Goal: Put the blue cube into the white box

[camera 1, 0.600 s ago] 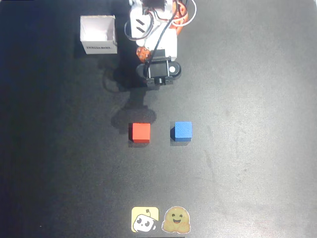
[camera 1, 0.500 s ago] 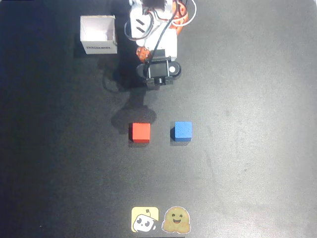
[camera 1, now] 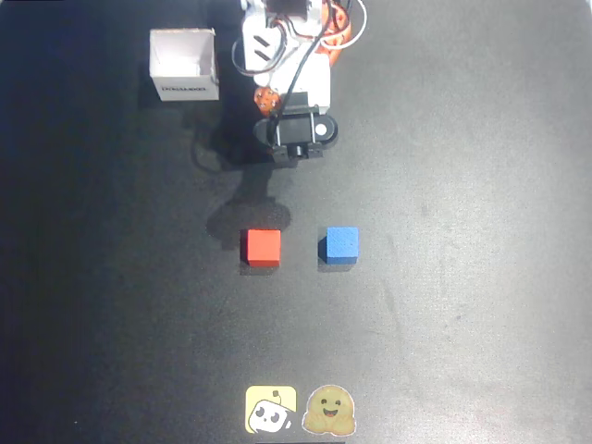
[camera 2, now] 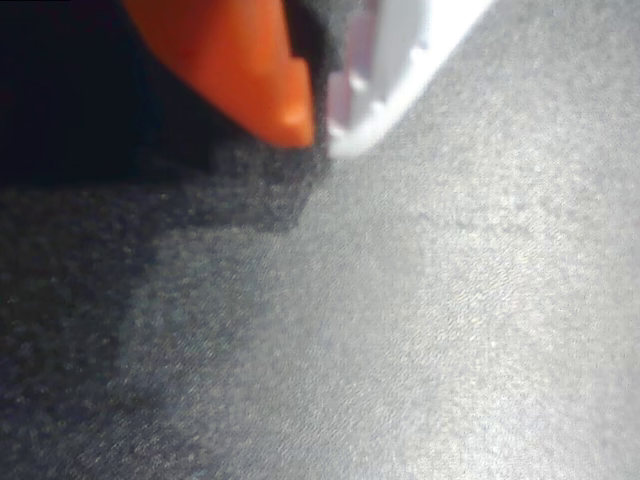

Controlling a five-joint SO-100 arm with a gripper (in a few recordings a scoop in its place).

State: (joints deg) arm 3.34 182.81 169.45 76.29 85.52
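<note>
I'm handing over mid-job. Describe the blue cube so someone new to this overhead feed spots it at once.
In the overhead view, start at the arm at top centre and drop straight down the dark table to two small cubes sitting side by side. The blue cube is the right one, apart from the equal-sized red cube; only colour separates them.

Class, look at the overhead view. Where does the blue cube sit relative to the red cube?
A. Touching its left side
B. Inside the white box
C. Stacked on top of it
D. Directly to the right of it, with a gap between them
D: in the overhead view the blue cube lies on the dark table to the right of the red cube, with bare table between them, far from the white box.
</note>
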